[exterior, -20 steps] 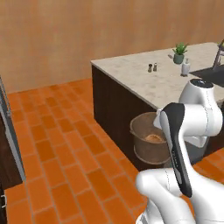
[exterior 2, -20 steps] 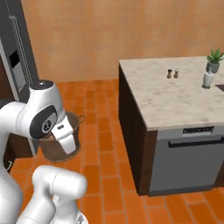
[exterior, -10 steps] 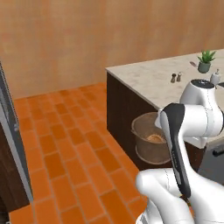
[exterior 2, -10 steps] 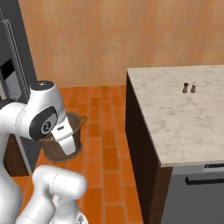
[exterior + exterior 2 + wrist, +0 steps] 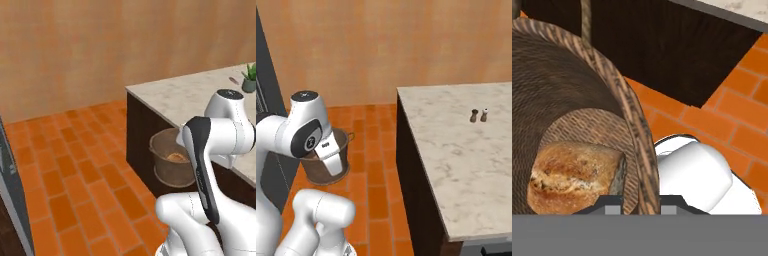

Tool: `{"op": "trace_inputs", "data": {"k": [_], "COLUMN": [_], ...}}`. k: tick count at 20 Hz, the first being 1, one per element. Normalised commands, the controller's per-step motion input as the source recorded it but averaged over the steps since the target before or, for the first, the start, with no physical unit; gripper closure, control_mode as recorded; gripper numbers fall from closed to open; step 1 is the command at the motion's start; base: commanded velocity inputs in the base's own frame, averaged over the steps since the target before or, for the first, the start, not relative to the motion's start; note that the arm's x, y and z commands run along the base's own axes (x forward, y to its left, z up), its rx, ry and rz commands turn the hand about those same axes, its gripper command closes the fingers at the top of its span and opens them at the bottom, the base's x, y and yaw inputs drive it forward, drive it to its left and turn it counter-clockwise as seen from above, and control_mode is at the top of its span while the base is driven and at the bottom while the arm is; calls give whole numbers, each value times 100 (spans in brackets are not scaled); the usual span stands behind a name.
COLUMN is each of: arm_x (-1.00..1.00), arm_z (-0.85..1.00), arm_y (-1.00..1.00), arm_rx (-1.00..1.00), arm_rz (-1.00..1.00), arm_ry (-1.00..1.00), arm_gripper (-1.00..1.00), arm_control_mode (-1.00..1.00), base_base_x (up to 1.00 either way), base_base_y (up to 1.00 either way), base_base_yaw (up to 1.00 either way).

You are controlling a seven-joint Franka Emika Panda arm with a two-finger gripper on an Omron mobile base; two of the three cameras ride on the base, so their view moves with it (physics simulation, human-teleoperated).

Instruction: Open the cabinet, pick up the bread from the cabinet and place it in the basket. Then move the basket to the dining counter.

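The round brown woven basket hangs above the brick floor beside the dark base of the dining counter. My gripper is shut on the basket's thick rim, one finger inside and one outside. The bread, a tan crusty piece, lies on the basket's bottom. The counter's beige marble top stands higher than the basket. The cabinet is out of view.
Two small shakers stand on the counter top and a potted plant sits at its far end. A tall grey fridge rises at the left. Orange brick floor lies open between fridge and counter.
The whole picture has shifted as the base drives and turns; the counter now sits closer and larger. The basket with the bread stays in my grip, unchanged relative to the arm.
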Motion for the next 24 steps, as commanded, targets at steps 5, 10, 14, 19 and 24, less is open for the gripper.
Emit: {"op": "trace_inputs", "data": {"k": [5,10,14,19,24], "arm_x": [0,0,0,0,0], "arm_z": [0,0,0,0,0], "arm_y": [0,0,0,0,0], "arm_rx": [0,0,0,0,0], "arm_rz": [0,0,0,0,0], "arm_ry": [0,0,0,0,0], "arm_gripper": [100,100,100,100,100], "arm_control_mode": [100,100,100,100,100], "base_base_x": [34,4,8,36,31], "base_base_y": [-27,-17,6,78,80], "base_base_yaw": [-76,-94,-96,-64,-58]}}
